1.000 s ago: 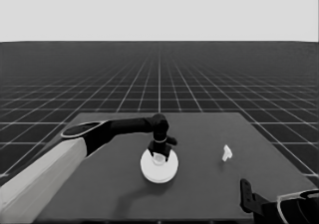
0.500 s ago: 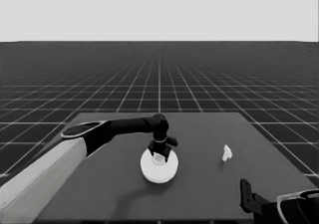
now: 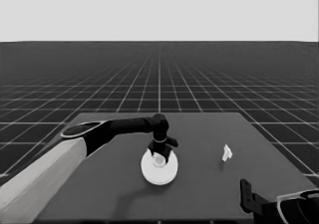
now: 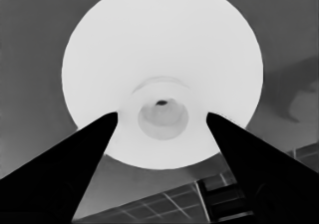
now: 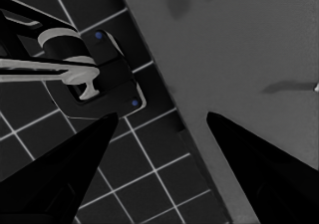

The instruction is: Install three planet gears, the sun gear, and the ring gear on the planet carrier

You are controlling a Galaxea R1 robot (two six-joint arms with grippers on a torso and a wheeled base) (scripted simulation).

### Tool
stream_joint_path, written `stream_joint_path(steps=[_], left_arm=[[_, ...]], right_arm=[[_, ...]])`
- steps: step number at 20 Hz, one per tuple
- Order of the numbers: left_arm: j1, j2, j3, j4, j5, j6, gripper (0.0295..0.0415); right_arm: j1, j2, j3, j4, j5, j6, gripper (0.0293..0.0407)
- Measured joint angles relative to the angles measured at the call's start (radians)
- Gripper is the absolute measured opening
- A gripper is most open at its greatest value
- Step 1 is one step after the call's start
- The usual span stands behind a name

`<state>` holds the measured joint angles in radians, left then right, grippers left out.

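Observation:
One white round part [image 3: 158,170] lies at the table's middle; by its width I take it for the larger round part, the ring gear. Up close, the larger round part [image 4: 149,50] has a raised hub with a small hole. My left gripper [image 3: 159,156] hangs straight over that hub and is open, a finger on each side and neither touching it [image 4: 160,115]. The planet gears, the sun gear and the planet carrier are hidden. My right gripper [image 3: 245,195] is parked at the near right corner, open with nothing between its fingers [image 5: 160,115].
A thin white piece [image 3: 227,153] lies alone on the right half of the dark table [image 3: 209,194]. The left arm's pale forearm [image 3: 40,179] crosses the near left corner. Dark machinery with blue lights [image 5: 92,79] sits past the table's edge.

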<state>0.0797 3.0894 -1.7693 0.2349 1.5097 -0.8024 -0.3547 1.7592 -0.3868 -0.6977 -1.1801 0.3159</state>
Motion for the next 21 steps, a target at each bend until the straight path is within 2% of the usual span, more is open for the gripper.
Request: stream_joint_path(steps=[6, 7, 9, 16, 17, 18, 19, 21], left_arm=[[0.000, 0.000, 0.000, 0.000, 0.000, 0.001, 0.0385], [-0.040, -0.009, 0.029, -0.036, 0.011, -0.228, 0.0386], [-0.087, -0.013, 0.048, -0.072, 0.022, -0.443, 0.0385], [-0.109, -0.012, 0.053, -0.091, 0.029, -0.552, 0.0385], [-0.194, -0.279, 0.501, -0.023, -0.318, -0.070, 0.0409], [-0.290, -0.679, 0.853, 0.017, -0.531, 0.406, 0.0414], [-0.346, -0.961, 1.055, 0.041, -0.655, 0.714, 0.0401], [-0.395, -1.211, 1.249, 0.063, -0.772, 1.001, 0.0388]], right_arm=[[0.000, 0.000, 0.000, 0.000, 0.000, 0.000, 0.0385], [0.000, 0.000, 0.000, 0.000, 0.000, 0.000, 0.0385], [0.000, 0.000, 0.000, 0.000, 0.000, 0.000, 0.0385], [0.000, 0.000, 0.000, 0.000, 0.000, 0.000, 0.0385], [0.317, 0.091, -0.257, 0.466, -0.072, 0.225, 0.0393], [0.450, 0.217, -0.556, 0.608, -0.168, 0.326, 0.0392], [0.472, 0.320, -0.774, 0.636, -0.238, 0.374, 0.0389], [0.476, 0.441, -1.023, 0.647, -0.305, 0.396, 0.0385]])
